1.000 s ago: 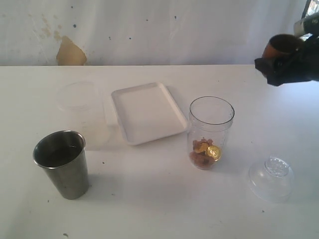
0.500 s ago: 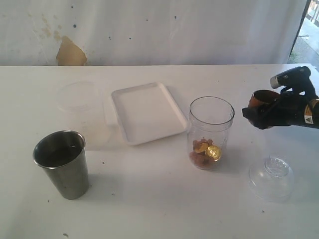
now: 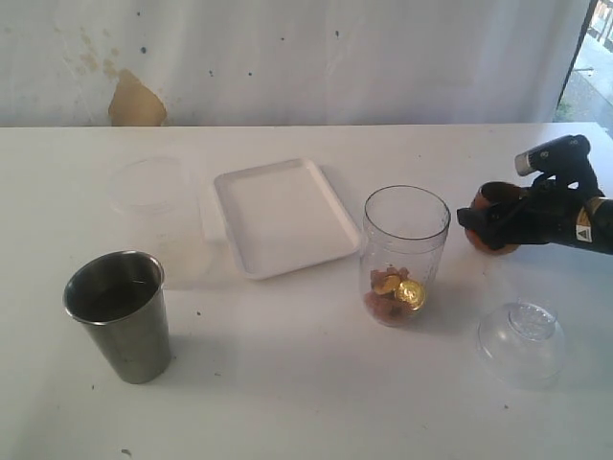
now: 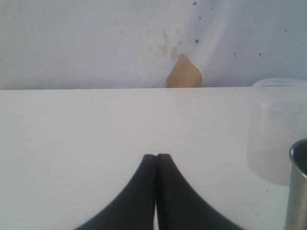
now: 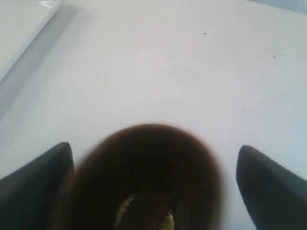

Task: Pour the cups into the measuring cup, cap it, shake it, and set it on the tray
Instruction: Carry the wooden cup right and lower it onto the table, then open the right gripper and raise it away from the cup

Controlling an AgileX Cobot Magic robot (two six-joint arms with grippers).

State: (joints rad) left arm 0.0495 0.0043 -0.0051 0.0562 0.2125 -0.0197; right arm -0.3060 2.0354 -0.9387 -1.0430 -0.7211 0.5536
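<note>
Steel tumbler, tapered and brushed [image 3: 120,326], upright near front-left corner. Left gripper [image 4: 156,155] near it, jaws pressed together, empty. Flat white rectangular tray [image 3: 283,216] mid-desk. Tall clear plastic measuring cup [image 3: 405,254] just right of tray, gold and pinkish pieces inside. Right gripper [image 5: 153,147] near right edge, jaws apart around rounded brown wooden cup [image 3: 498,247].

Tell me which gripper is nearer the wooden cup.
Right. The right gripper straddles the wooden cup; the left gripper, outside the exterior view, sits near the steel tumbler, far from that cup.
</note>
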